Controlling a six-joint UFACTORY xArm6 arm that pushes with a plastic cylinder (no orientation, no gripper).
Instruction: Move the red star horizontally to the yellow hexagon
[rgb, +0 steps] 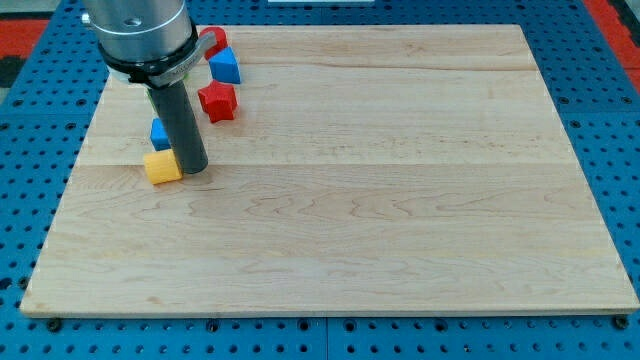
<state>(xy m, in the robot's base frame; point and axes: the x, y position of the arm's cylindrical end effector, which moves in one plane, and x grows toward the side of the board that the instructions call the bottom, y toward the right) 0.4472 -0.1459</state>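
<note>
- Red star (217, 101) sits near the view's top left of the wooden table (380, 200), with a blue block (226, 66) just above it and another red piece (212, 42) half hidden behind our arm's housing.
- Yellow hexagon (161, 167) lies lower and further to the view's left, and my tip (192, 168) rests right at its right side, touching or nearly so; we cannot tell which.
- A second blue block (159, 131) peeks out behind the rod, just above the yellow one.
- We carry no claw at all, only the rod, so there is nothing to spread or press together.
- We judge the push has not begun: the star stands apart from the rod, to its upper right.
- To do it well, we should first go around to the star's right side without nudging the yellow hexagon.
- Then push leftward through the star's middle, since an off-centre contact would probably spin it.
- Watch the hidden blue block; it lies close to the star's leftward path.
</note>
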